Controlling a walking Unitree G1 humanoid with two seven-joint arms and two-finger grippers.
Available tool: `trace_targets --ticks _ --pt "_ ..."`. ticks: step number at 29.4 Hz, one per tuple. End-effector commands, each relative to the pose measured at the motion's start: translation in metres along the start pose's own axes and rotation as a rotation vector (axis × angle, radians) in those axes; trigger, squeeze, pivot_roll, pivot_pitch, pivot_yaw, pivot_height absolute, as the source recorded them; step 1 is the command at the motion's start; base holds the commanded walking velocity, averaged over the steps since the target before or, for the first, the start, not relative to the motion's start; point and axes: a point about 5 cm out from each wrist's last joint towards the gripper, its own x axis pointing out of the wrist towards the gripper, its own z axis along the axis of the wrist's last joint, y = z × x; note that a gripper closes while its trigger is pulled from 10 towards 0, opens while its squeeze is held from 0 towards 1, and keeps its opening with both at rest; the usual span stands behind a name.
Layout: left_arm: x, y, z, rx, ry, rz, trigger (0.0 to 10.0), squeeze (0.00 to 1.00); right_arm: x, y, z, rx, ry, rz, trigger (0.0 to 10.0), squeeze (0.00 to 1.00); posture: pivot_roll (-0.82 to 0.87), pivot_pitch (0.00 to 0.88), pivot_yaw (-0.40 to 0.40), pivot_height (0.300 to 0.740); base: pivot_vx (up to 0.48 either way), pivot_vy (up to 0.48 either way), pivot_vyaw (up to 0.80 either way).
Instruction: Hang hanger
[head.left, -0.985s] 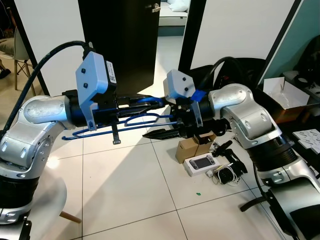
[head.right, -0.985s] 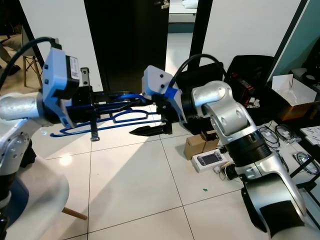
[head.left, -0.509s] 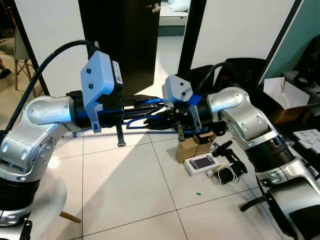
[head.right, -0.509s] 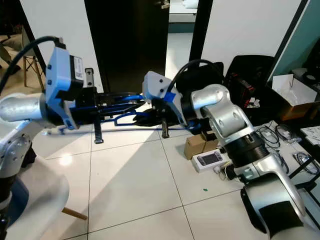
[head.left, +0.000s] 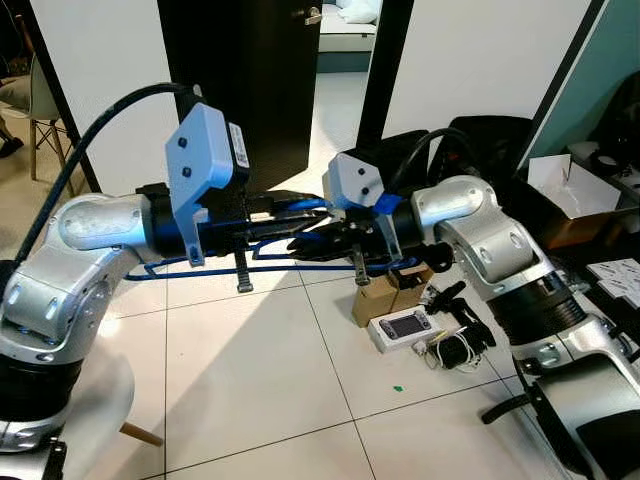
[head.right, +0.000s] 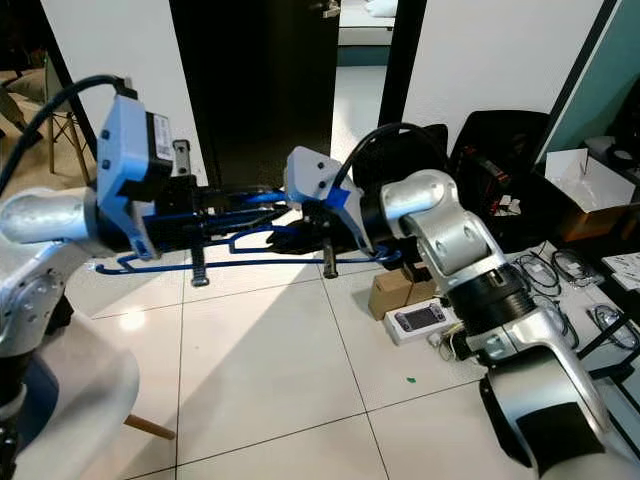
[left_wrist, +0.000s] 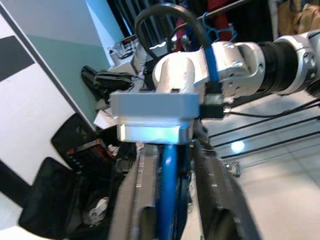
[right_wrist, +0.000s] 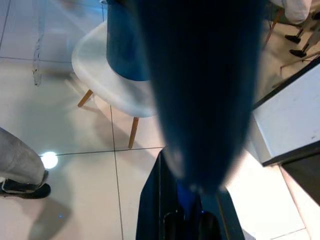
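A blue hanger (head.left: 200, 268) lies level in the air above the tiled floor, between my two arms. My left gripper (head.left: 298, 205) is shut on its upper part; in the left wrist view the blue bar (left_wrist: 167, 190) runs between the black fingers (left_wrist: 215, 195). My right gripper (head.left: 306, 243) reaches in from the right, facing the left one, and is shut on the hanger near its middle. The right wrist view has my left gripper's fingers as a dark blue blur (right_wrist: 200, 90) close to the lens.
A dark door (head.left: 240, 90) and an open doorway stand behind. On the floor at right lie small cardboard boxes (head.left: 385, 292), a handheld device (head.left: 400, 327), cables (head.left: 455, 345) and black bags (head.left: 480, 140). A white chair (right_wrist: 115, 80) and a person's leg (right_wrist: 20, 165) are nearby.
My right gripper moved down a little and closed on the hanger. The left arm shifted a little to the right and the hanger's lower bar levelled.
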Motion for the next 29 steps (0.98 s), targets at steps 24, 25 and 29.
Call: trace_targets --ticks 24,25,29 --pt "-0.074 0.04 -0.029 -0.077 0.09 0.611 10.0 1.0 -0.032 -0.009 -0.091 0.437 0.046 -0.671 1.5 0.0 0.04 0.021 -0.043 0.74 0.0 0.0 0.0" --pt "-0.076 0.035 -0.051 -0.148 0.129 0.744 10.0 0.0 -0.027 -0.005 -0.095 0.49 -0.015 -0.726 10.0 0.0 0.04 0.027 -0.044 0.74 0.0 0.0 0.0" --pt "-0.066 -0.008 -0.113 -0.374 0.247 0.979 10.0 0.0 -0.004 0.018 -0.111 0.652 -0.128 -0.839 10.0 0.0 0.04 0.042 -0.047 0.74 0.0 0.0 0.0"
